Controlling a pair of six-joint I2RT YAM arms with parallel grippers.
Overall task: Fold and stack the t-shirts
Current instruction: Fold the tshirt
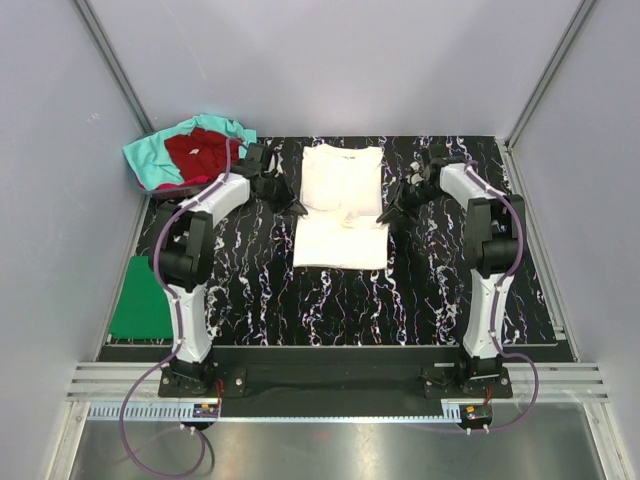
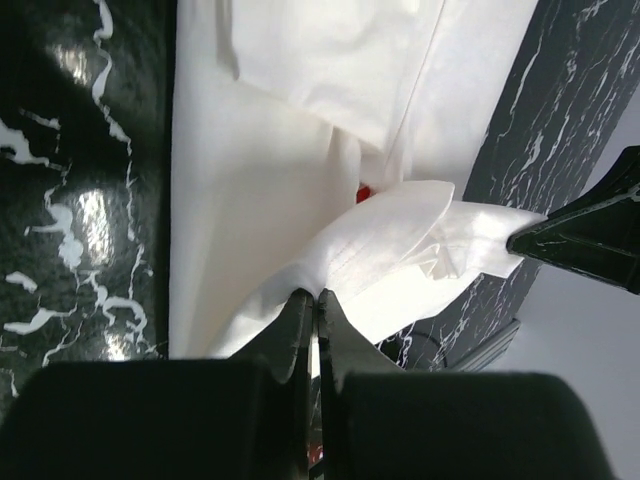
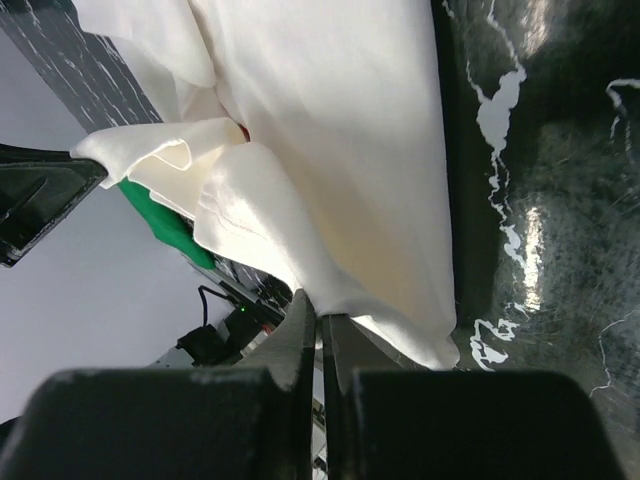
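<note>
At mid-table, left gripper (image 2: 315, 297) and right gripper (image 3: 320, 318) each clamped on white t-shirt (image 1: 342, 200) edge.

I count four shirts: one white shirt (image 1: 343, 205) mid-table, one green shirt (image 1: 140, 300) near left, one red shirt (image 1: 200, 150) and one teal shirt (image 1: 146, 157) far left. My left gripper (image 1: 293, 206) and right gripper (image 1: 386, 214) make two.

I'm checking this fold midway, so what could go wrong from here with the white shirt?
The left tool and right tool each pinch only a thin edge of the white t-shirt, so cloth may slip out. If they move unevenly, the fold could end up skewed.
</note>
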